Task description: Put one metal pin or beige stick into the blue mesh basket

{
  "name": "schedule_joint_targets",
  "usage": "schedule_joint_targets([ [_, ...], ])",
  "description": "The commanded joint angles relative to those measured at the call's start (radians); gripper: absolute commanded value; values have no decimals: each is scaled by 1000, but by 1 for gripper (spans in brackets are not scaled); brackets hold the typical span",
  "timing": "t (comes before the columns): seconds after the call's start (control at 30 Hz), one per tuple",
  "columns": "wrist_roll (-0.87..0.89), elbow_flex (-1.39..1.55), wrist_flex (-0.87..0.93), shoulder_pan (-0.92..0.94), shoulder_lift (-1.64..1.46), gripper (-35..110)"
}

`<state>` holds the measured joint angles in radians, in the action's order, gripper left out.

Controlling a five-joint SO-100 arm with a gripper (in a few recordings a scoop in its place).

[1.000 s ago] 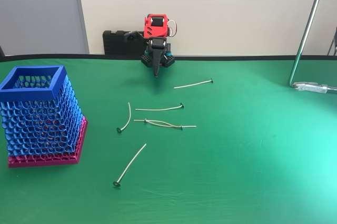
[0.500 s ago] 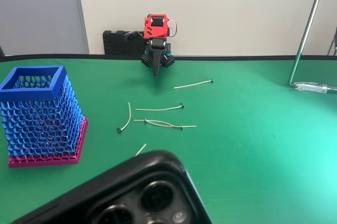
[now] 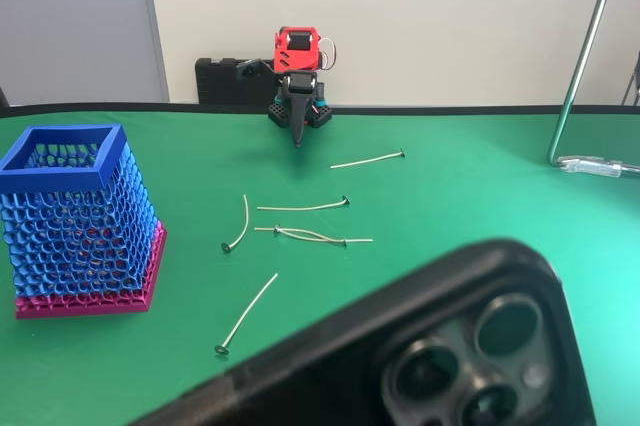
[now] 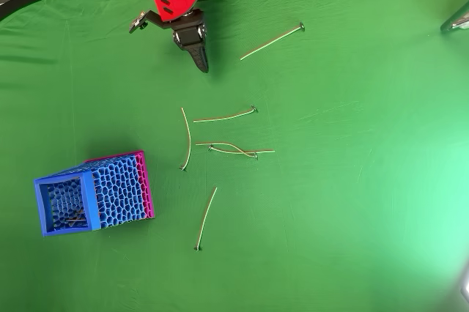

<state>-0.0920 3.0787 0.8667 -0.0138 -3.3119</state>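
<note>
A dark phone (image 3: 440, 346) has slid rightward across the fixed view's foreground, uncovering the nearest pin (image 3: 246, 314) again. Six pins lie loose on the green desk (image 4: 352, 180), the nearest pin (image 4: 206, 218) just right of the blue mesh basket (image 4: 88, 195). The tool (image 4: 201, 61), clenched and empty, points down at the desk's far edge.

blue mesh basket (image 3: 78, 218) left, pins (image 3: 303, 207) scattered on green table (image 3: 480, 196), phone (image 3: 420, 356) blocking foreground
</note>
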Motion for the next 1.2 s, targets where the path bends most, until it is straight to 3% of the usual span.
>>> schedule_joint_targets([
  [0.0,-9,-26,-14,-5,29,1],
  [0.7,12,-419,31,-20,482,1],
  [1.17,-184,-851,51,23,974,1],
])
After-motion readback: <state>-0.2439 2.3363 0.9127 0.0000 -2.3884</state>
